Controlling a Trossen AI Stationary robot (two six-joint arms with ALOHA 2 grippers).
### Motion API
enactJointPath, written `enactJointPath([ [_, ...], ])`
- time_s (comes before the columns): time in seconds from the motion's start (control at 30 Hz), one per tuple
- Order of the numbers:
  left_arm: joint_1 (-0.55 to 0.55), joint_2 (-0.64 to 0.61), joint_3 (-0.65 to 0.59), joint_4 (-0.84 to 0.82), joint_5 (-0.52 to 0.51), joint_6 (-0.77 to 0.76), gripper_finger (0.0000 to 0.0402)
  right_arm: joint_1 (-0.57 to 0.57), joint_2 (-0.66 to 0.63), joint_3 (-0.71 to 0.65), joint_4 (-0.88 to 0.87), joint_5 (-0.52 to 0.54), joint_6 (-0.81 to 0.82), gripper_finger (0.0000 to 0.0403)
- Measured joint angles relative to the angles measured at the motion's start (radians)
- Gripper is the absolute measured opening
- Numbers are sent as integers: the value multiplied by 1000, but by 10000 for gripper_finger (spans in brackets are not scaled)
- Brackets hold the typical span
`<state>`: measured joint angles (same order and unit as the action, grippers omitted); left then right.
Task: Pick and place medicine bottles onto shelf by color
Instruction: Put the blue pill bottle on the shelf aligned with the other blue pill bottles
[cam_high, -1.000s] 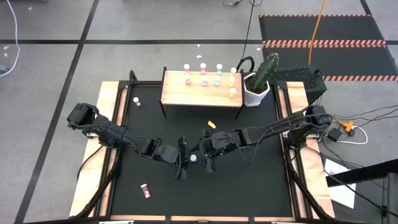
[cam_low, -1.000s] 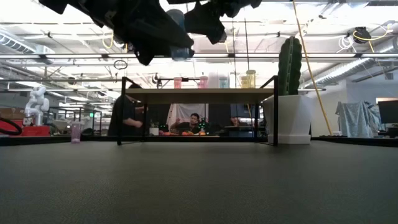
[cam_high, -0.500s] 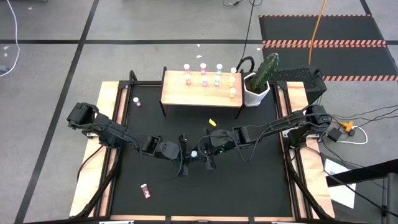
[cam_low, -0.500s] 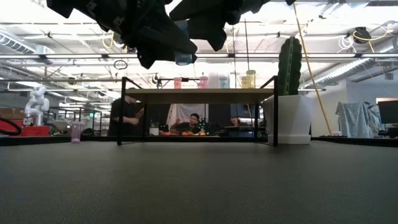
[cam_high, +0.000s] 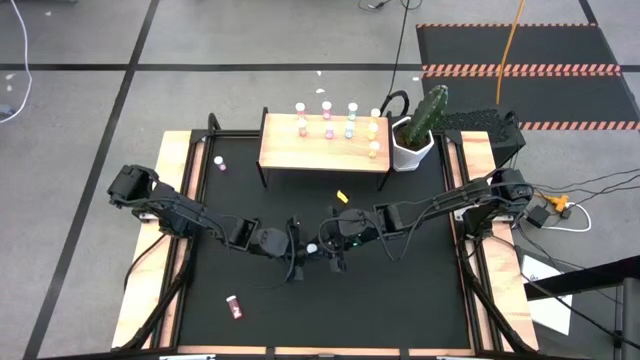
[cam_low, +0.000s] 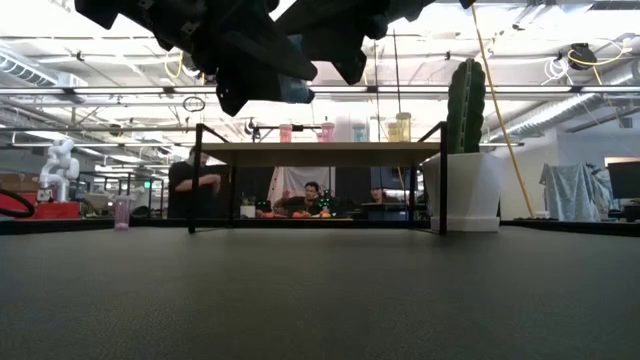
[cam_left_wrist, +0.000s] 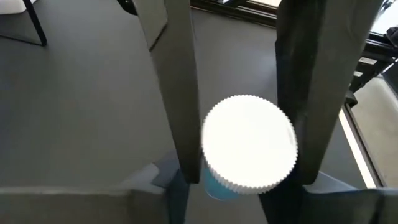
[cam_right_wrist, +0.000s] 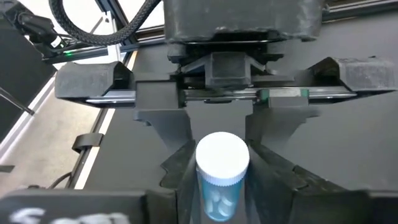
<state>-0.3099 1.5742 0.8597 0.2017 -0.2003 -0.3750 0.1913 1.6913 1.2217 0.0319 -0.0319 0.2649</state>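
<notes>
Where the two arms meet over the middle of the table (cam_high: 400, 300), a teal bottle (cam_right_wrist: 221, 177) hangs between them, lifted clear of the black mat. The right gripper (cam_right_wrist: 221, 199) clasps its body on both sides. The left gripper (cam_left_wrist: 245, 155) sits around its white cap, but I cannot tell whether it is pressing or loose. At the table's far edge the shelf (cam_high: 290, 152) carries nine upright bottles in two rough rows, pink toward its left end, teal next, yellow at its right end. Just beside that right end stands a white pot (cam_high: 408, 148) with a cactus (cam_high: 430, 108) in it. Two bottles lie loose on the mat: a pink one (cam_high: 218, 162) upright near the shelf's left legs and another pink one (cam_high: 233, 307) on its side near the front. From above, the held bottle is only a white dot between the dark grippers. The left wrist view faces its cap head-on, with a sliver of teal beneath. The right wrist view shows the teal body, with the left gripper facing it. The low view alone shows the bottle high above the mat, and people beyond the shelf legs.
</notes>
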Motion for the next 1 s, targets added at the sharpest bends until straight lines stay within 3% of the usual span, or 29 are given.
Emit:
enactJointPath([
  [0.2, -18, -51, 2, -41, 4, 7, 232, -7, -17, 0, 6, 4, 8, 122],
  [0.47, -6, -177, 0, -275, 16, -51, 306, -52, -107, -1, -3, 35, -37, 122],
  [0.7, 21, -234, 0, -348, -43, -123, 321, -153, -206, -1, -5, 114, -169, 123],
  [0.83, 48, -250, 0, -400, -87, -201, 321, -253, -250, -1, 7, 186, -247, 124],
  [1.0, 74, -249, 0, -445, -87, -266, 321, -403, -260, -1, 3, 190, -261, 125],
])
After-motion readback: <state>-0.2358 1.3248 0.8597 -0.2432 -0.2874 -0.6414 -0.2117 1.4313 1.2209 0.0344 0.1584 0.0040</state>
